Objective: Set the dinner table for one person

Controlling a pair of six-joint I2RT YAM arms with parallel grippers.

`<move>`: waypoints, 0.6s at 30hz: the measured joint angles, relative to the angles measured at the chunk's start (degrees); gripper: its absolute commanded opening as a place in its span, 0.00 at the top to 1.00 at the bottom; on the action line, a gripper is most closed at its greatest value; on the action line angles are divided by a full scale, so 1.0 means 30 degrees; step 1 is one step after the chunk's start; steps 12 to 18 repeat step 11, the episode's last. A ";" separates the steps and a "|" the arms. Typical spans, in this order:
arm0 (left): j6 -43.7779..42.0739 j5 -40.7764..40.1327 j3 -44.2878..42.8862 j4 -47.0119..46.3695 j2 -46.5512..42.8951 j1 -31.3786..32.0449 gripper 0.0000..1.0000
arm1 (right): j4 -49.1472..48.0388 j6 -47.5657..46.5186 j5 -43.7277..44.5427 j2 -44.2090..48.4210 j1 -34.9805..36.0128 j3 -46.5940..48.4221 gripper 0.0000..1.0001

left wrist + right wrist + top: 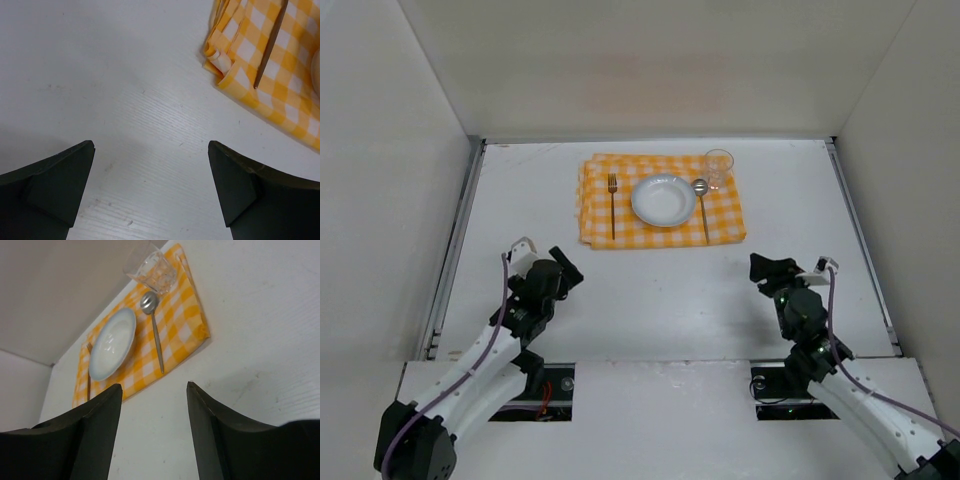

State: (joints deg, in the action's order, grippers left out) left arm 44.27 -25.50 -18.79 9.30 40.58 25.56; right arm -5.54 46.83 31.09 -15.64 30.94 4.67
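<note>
Dinner table (650,300), judged rigid and heavy with no grasp point, lay beneath both arms; its fragile glass (719,168) would want a side grip. Left gripper (151,145) and right gripper (154,386): jaws apart, empty.

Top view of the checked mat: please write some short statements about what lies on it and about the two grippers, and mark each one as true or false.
1. The fork lies on the mat, left of the plate in the top view. True.
2. The spoon lies inside the plate. False: the spoon lies on the mat, on the plate's other side from the fork.
3. The glass stands upright at the mat's far right corner. True.
4. The left gripper holds the fork. False: the left gripper is open and empty, over the white table.
5. The right gripper is open and holds nothing. True.
</note>
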 measured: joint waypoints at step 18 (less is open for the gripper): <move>0.1348 -0.0080 0.1115 -0.0459 0.0291 0.1705 0.00 | -0.0925 -0.0401 -0.0240 -0.8451 0.0787 0.1195 0.47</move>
